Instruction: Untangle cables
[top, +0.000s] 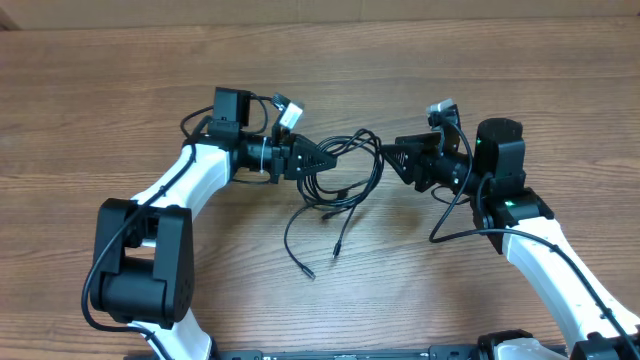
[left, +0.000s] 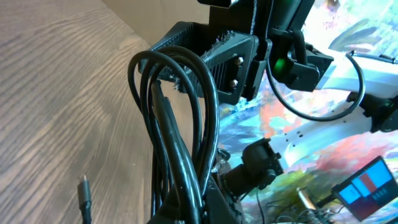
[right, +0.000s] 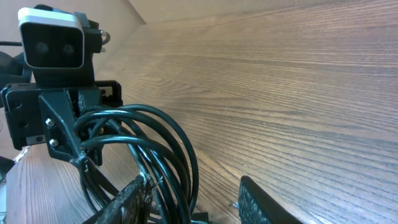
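Thin black cables (top: 350, 170) hang in a tangled bundle between my two grippers above the wooden table (top: 120, 90). My left gripper (top: 327, 158) is shut on the bundle's left side. In the left wrist view the cables (left: 180, 124) rise in loops out of the shut left gripper (left: 193, 198). My right gripper (top: 389, 155) faces it from the right with its jaws open. In the right wrist view the cables (right: 168, 149) pass between the jaws of the right gripper (right: 196, 182), lying against the left finger (right: 127, 199). The right finger (right: 261, 202) stands apart from them. Two loose ends (top: 308, 272) trail onto the table.
A small plug end (left: 84, 190) dangles just above the wood left of the bundle. A second loose plug (top: 337, 250) lies nearer the front. Both arms' thicker wiring (top: 450, 215) loops beside the wrists. The two grippers stand close, tip to tip.
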